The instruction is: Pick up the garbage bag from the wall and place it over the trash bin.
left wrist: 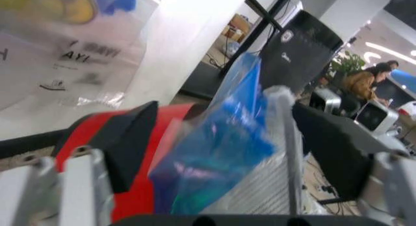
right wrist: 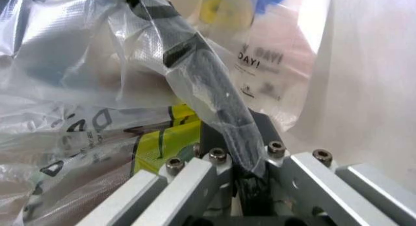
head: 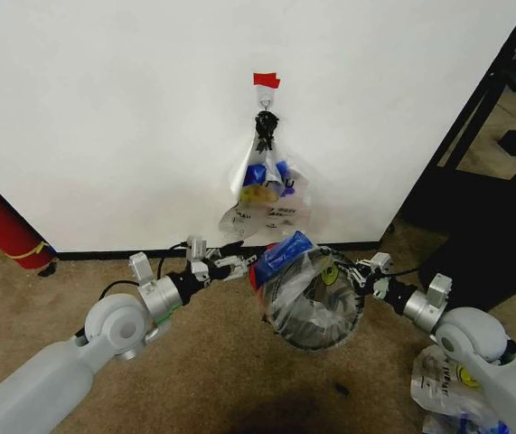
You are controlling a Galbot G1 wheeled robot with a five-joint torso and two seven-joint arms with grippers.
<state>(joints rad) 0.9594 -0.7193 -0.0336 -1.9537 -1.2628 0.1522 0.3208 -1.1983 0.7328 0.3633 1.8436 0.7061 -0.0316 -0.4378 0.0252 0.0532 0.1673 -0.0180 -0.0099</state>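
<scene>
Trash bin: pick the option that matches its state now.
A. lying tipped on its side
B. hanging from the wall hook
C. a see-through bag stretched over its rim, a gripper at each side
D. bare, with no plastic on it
C. The trash bin stands upright on the carpet with the garbage bag spread over its rim, between the left gripper and the right gripper.

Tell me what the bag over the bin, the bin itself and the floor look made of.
Garbage bag: thin glossy plastic film; see-through, crinkled, with a blue patch. Trash bin: looks like black wire mesh, likely metal, seen through the film. Floor: tan short-pile carpet, matte and fuzzy. Left claw and right claw sit at the rim.
</scene>
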